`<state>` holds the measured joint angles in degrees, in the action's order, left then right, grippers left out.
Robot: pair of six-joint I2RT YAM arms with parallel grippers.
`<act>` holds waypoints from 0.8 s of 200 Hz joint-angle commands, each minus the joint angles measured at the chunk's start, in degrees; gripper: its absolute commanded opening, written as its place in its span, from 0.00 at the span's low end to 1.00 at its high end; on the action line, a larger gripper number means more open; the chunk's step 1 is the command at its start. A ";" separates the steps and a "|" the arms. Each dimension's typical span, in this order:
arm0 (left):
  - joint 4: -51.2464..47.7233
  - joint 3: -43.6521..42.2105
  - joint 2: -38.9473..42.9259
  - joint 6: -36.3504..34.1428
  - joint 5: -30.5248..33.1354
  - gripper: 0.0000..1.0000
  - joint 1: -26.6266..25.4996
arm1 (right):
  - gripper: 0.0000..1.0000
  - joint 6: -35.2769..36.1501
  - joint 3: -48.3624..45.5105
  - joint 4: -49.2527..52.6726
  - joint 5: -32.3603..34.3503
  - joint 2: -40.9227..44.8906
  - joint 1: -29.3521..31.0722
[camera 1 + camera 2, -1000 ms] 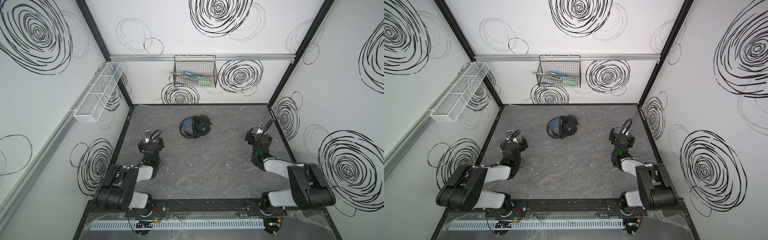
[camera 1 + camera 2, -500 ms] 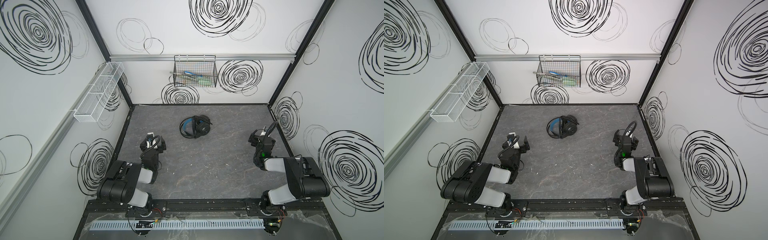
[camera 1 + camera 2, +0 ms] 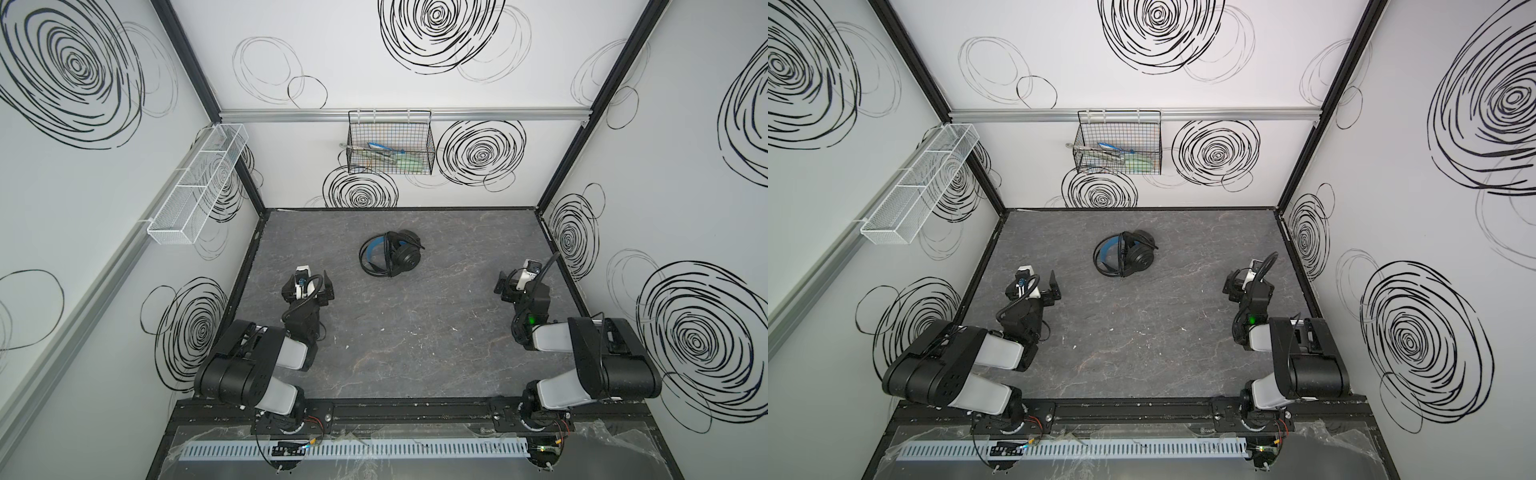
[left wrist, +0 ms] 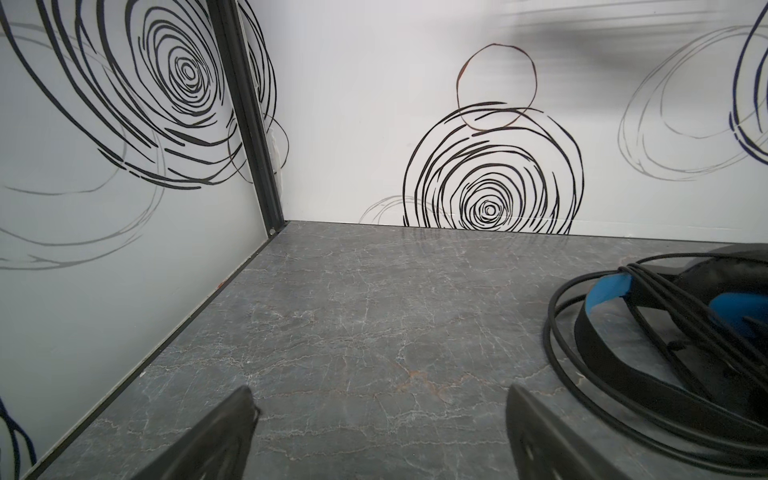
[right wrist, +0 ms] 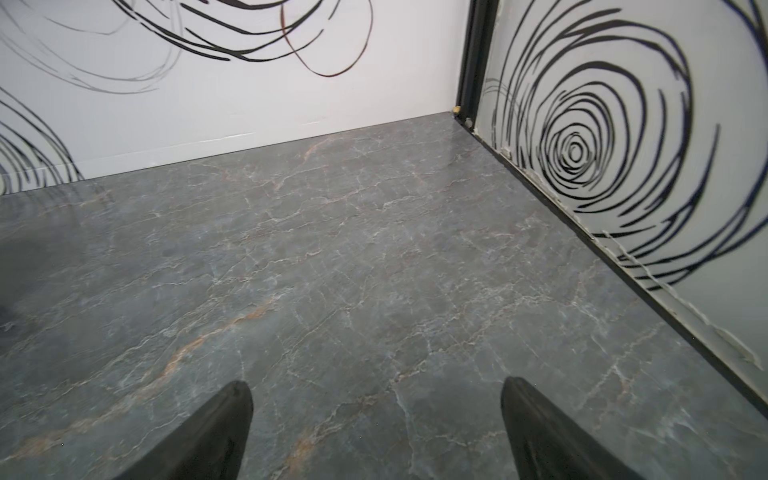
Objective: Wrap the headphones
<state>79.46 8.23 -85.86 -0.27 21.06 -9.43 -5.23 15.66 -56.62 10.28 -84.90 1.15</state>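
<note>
The black headphones (image 3: 390, 257) (image 3: 1126, 257) lie on the grey marbled floor, toward the back and near the middle, blue inner strap showing. Their thin black cable lies in loops around and across the headband. In the left wrist view the headphones (image 4: 665, 332) sit off to one side, beyond the fingertips. My left gripper (image 3: 307, 286) (image 3: 1034, 286) (image 4: 380, 395) is open and empty, a short way in front and to the left of the headphones. Over bare floor by the right wall, my right gripper (image 3: 515, 282) (image 3: 1244, 282) (image 5: 376, 388) is open and empty too.
A black wire basket (image 3: 390, 151) with tools hangs on the back wall. A white mesh shelf (image 3: 199, 187) runs along the left wall. Walls close the floor on three sides. A slotted cable duct (image 3: 353, 449) lies along the front behind the arm bases.
Both arms have shifted their pose a little, the wrists turning slightly. The grippers stay open near the same spots. The headphones have not moved.
</note>
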 commanded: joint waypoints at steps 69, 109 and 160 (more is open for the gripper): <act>6.41 -0.51 -0.59 -0.99 0.12 0.96 0.28 | 0.97 -0.13 -0.56 -5.43 -1.68 0.69 -0.44; 6.41 -0.58 -0.64 -1.01 0.10 0.96 0.36 | 0.97 -0.40 -1.31 -6.67 2.04 0.46 0.72; 5.13 0.01 -0.53 -0.85 -0.52 0.96 0.64 | 0.97 -0.31 -1.42 -6.83 2.08 0.62 0.82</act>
<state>79.92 8.23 -85.93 -0.45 20.95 -9.32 -5.32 15.14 -60.07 11.27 -84.90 1.61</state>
